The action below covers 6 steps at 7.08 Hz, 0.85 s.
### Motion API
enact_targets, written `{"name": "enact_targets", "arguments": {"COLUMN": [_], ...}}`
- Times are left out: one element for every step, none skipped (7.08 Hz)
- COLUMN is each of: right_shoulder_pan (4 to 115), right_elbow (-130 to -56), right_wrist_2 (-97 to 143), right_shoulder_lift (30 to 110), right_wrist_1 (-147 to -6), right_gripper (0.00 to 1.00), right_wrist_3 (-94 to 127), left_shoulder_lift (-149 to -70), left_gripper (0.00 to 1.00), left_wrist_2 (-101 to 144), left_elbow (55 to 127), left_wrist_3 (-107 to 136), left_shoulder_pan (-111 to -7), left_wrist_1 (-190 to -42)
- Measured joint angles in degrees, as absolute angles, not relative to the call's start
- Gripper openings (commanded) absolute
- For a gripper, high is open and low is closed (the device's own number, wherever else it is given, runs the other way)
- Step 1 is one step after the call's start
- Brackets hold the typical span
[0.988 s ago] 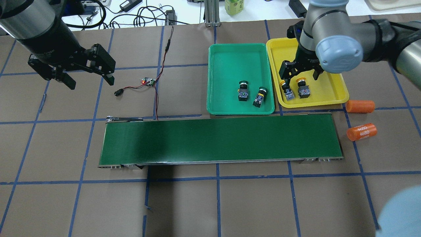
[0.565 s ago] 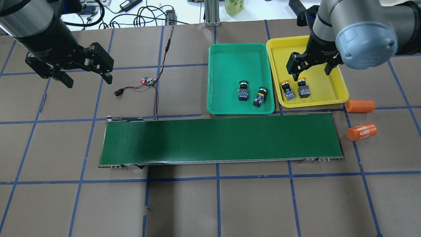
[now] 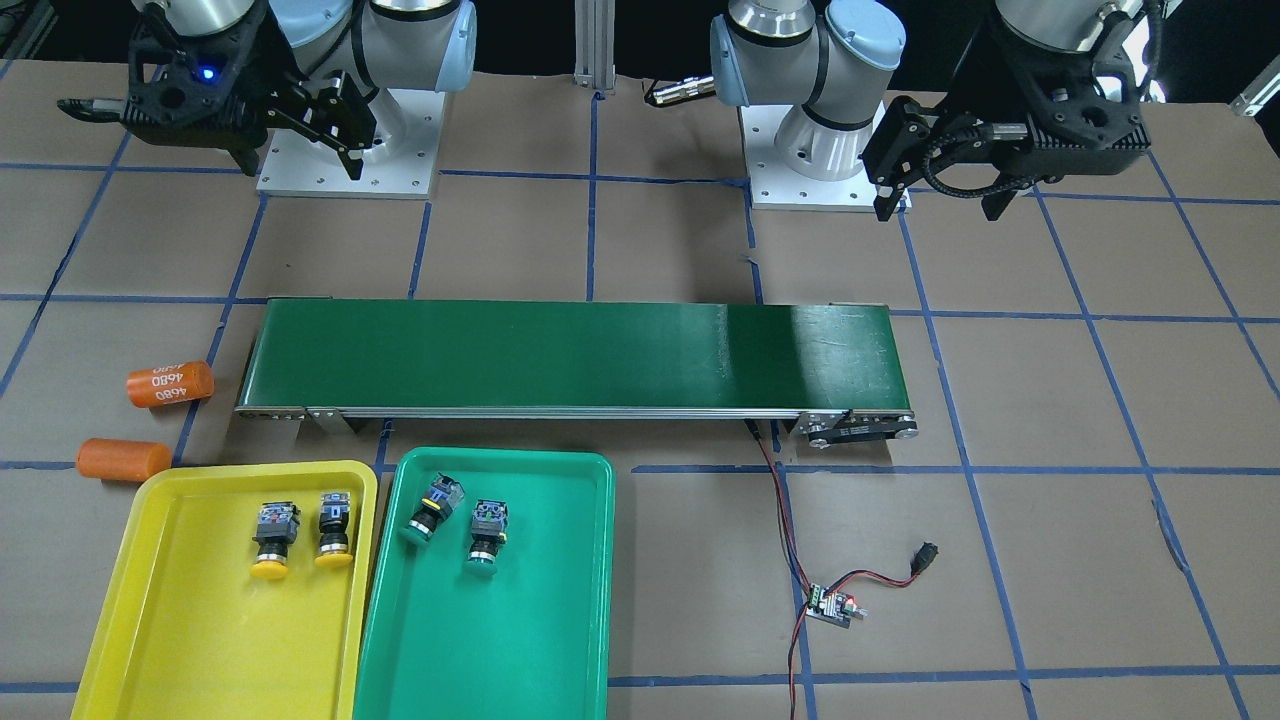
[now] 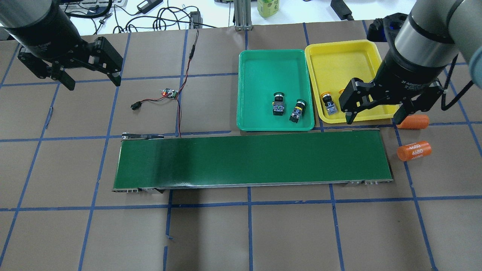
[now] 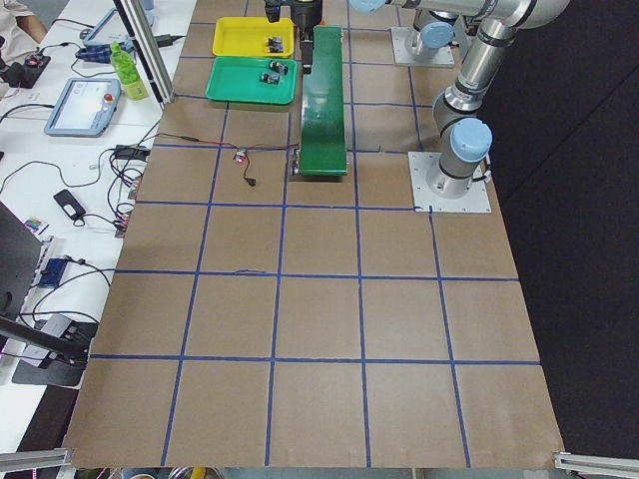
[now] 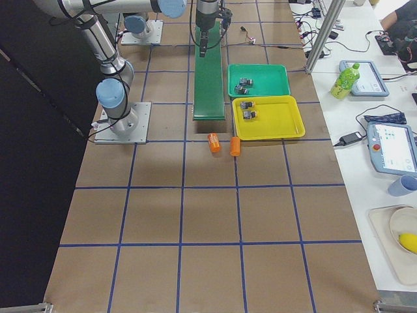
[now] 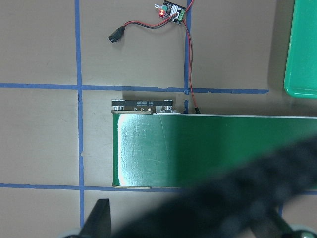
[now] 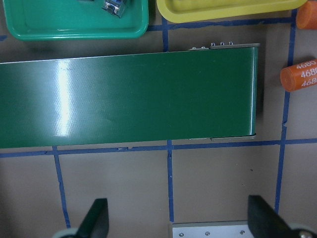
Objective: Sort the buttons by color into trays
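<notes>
Right gripper (image 4: pixel 373 117) spread, empty — buttons (image 3: pixel 275 527) colour-matched in trays (image 3: pixel 200 640).

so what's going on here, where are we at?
Sorting looks finished: two yellow buttons lie in the yellow tray, two green buttons in the green tray; none is on the conveyor belt. Neither arm handles anything: the left gripper and right gripper hang above the table, jaws open and empty.

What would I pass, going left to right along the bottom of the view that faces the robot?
Yellow tray → green tray → small circuit board → black plug on its wire.
</notes>
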State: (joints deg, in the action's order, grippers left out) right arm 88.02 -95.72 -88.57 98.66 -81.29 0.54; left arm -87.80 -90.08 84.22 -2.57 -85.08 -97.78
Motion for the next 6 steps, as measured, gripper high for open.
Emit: {"name": "enact_targets", "arguments": {"right_shoulder_pan": [88.0,87.98,87.98,87.98,87.98,87.98], "right_elbow": [-95.77,-95.79,-95.8,-95.83,-95.84,-95.82], "right_wrist_2": [-88.61,-88.99,-89.18,-89.21,-89.21,-89.23], "right_shoulder_lift": [98.28,97.94,97.8,97.79,97.8,97.81], "right_wrist_1": [-81.66,-81.93,-82.03,-82.07,-82.08,-82.11], "right_gripper": [1.0,1.0,1.0,1.0,1.0,1.0], "right_wrist_3": [0.77,0.93,1.0,1.02,1.01,1.03], "left_shoulder_lift": [-87.83,-87.86,-87.88,-87.89,-87.92,-87.95], "left_gripper": [1.0,1.0,1.0,1.0,1.0,1.0], "left_wrist_2": [-90.08,-90.06,-89.97,-89.82,-89.71,-89.65], "left_elbow": [84.29,84.37,84.42,84.47,84.52,84.53], "left_wrist_3": [-2.59,-2.57,-2.56,-2.55,-2.55,-2.55], "left_shoulder_pan": [-85.08,-85.08,-85.08,-85.08,-85.08,-85.09], "left_wrist_1": [-97.7,-97.66,-97.65,-97.66,-97.68,-97.66]}}
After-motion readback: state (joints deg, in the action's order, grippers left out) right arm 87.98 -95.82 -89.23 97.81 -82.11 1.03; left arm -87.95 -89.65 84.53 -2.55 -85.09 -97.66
